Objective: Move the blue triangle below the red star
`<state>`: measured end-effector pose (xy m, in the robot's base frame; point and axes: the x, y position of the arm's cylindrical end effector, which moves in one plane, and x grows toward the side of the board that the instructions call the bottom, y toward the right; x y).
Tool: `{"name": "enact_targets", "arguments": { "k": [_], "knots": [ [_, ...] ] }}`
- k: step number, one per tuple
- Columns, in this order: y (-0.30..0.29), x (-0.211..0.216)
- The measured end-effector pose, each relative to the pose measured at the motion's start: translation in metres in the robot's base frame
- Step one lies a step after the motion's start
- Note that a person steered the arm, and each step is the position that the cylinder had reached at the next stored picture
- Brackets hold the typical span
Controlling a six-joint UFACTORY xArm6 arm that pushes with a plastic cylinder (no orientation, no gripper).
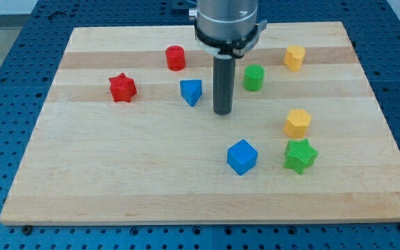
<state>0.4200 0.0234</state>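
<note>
The blue triangle (192, 92) lies on the wooden board (117, 180), left of centre. The red star (122, 87) lies further to the view's left, at about the same height. My tip (221, 112) is on the board just right of the blue triangle, a small gap away, slightly lower in the view. The rod rises from there to the arm's grey end at the view's top.
A red cylinder (176, 57) is above the triangle. A green cylinder (254, 77) is right of the rod. Yellow blocks sit at the top right (294, 57) and right (297, 123). A blue cube (242, 156) and a green star (300, 155) lie lower right.
</note>
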Motion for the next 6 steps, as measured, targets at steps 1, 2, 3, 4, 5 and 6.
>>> {"name": "enact_targets", "arguments": {
  "k": [1, 2, 3, 4, 5, 6],
  "knots": [
    [-0.01, -0.035],
    [-0.046, -0.04],
    [-0.05, -0.026],
    [-0.052, -0.046],
    [-0.056, -0.059],
    [-0.06, -0.046]
  ]
}}
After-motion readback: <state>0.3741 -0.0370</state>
